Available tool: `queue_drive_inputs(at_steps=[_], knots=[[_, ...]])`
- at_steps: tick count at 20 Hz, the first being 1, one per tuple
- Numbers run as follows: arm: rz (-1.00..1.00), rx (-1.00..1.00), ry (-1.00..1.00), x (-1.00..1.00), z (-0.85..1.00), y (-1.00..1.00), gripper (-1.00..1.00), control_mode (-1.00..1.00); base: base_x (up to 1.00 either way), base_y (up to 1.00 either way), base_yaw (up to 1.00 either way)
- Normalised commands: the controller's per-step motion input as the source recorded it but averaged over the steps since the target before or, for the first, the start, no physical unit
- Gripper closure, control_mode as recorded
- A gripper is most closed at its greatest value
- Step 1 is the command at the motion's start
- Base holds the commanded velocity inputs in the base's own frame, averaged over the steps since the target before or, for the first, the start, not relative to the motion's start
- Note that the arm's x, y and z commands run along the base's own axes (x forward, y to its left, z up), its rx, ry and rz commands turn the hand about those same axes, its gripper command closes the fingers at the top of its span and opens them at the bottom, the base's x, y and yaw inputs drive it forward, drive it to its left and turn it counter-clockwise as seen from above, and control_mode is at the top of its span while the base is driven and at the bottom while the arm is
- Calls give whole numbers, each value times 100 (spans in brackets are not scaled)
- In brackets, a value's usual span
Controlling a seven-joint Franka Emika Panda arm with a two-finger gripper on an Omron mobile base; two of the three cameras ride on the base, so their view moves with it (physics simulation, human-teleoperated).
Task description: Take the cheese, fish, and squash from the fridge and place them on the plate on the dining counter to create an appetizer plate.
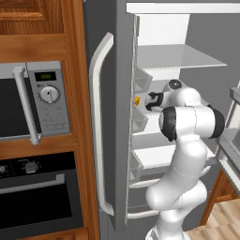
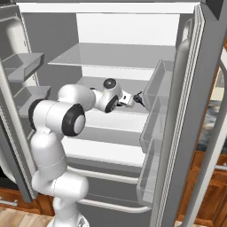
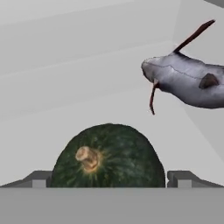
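The grey fridge (image 1: 119, 140) stands open, and my arm reaches in over its middle shelf (image 2: 119, 119). In the hand view the dark green squash (image 3: 107, 157), tan stem toward the camera, sits right in front of my gripper (image 3: 111, 179). The gripper is open, with one fingertip (image 3: 39, 179) on either side of the squash and not closed on it. The grey fish (image 3: 188, 83) lies beyond the squash to the right on the same shelf. A small yellow-orange piece of the cheese (image 1: 136, 100) shows just past the door edge, beside my gripper (image 1: 151, 101).
Door bins (image 2: 155, 93) on the right door stand close to my hand, with more bins (image 2: 22, 66) on the left door. White shelves sit above and below. The long white handle (image 1: 96, 117), a steel microwave (image 1: 42, 98) and an oven (image 1: 33, 187) are left of the fridge.
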Motion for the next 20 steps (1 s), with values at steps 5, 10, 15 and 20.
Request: queue_drive_inputs(at_steps=[5,10,15,20], knots=[[0,0,0,22,-31,0,-100,-100,0,0,0],[0,0,0,5,-42,0,-100,-100,0,0,0],[0,0,0,0,-61,0,100,-100,0,0,0],[0,0,0,0,-62,0,100,-100,0,0,0]])
